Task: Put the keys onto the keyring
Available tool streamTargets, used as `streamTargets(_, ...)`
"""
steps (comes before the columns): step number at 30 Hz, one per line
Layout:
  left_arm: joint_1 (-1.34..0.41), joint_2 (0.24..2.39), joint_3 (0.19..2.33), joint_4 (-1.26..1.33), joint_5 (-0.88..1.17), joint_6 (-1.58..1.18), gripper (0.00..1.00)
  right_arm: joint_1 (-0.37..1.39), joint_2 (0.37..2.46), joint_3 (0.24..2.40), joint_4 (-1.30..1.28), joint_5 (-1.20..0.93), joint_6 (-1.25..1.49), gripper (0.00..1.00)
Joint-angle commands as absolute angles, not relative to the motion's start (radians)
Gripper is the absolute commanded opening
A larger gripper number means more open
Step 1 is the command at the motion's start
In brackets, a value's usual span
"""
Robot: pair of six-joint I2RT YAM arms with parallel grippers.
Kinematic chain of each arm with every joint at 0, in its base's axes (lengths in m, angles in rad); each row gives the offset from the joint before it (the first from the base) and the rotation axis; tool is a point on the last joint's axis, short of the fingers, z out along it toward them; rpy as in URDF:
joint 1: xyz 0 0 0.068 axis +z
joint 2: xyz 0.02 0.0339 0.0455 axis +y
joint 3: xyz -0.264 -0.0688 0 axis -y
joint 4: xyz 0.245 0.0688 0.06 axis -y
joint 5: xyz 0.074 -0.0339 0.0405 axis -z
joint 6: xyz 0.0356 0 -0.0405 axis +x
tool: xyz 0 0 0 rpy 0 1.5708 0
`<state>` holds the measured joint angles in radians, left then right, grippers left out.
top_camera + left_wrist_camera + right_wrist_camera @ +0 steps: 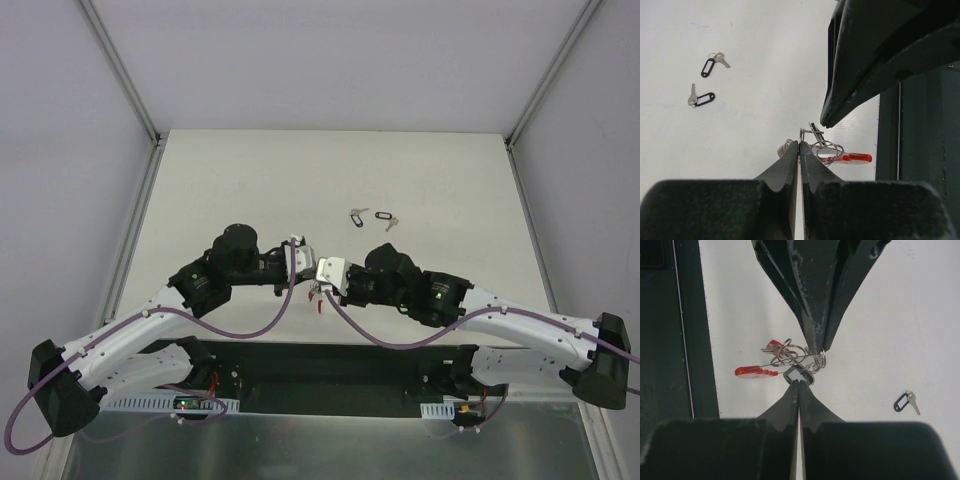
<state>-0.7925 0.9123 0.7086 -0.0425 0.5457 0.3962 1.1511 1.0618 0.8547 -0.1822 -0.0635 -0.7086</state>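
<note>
At the low centre of its wrist view, the left gripper [799, 148] had its jaws pinched narrow on the wire of the keyring [790, 355]. The right gripper [799, 385] met it tip to tip, its jaws also narrow, apparently nipping a black-rimmed key [799, 375] tangled in the loops. A red tag [755, 371] hung out toward the front. Farther off, upper centre in the top view, one loose key [355, 217] lay slanted and another key [385, 218] roughly crosswise, both probably nearer the right arm.
</note>
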Motion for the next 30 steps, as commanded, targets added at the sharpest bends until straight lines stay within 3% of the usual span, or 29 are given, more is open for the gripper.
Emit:
streamTargets(1,-0.801,0.905,0.759,0.005,0.528,0.357,0.0,1.169,1.078,0.91,-0.19,-0.051,-0.724,0.01)
streamTargets(15,-0.799,0.868,0.724,0.069,0.465,0.316,0.0,1.173,1.039,0.847,-0.062,-0.006,-0.655,0.02)
streamTargets(19,-0.801,0.851,0.706,0.109,0.404,0.284,0.0,1.173,0.983,0.776,0.072,0.064,-0.578,0.27)
streamTargets(21,-0.801,0.845,0.698,0.127,0.379,0.267,0.0,1.177,0.963,0.767,0.104,0.092,-0.566,0.34)
streamTargets(24,-0.801,0.847,0.692,0.133,0.342,0.259,0.0,1.178,0.94,0.75,0.146,0.136,-0.545,0.4)
streamTargets(30,-0.799,0.85,0.684,0.152,0.328,0.244,0.0,1.181,0.953,0.744,0.23,0.212,-0.514,0.4)
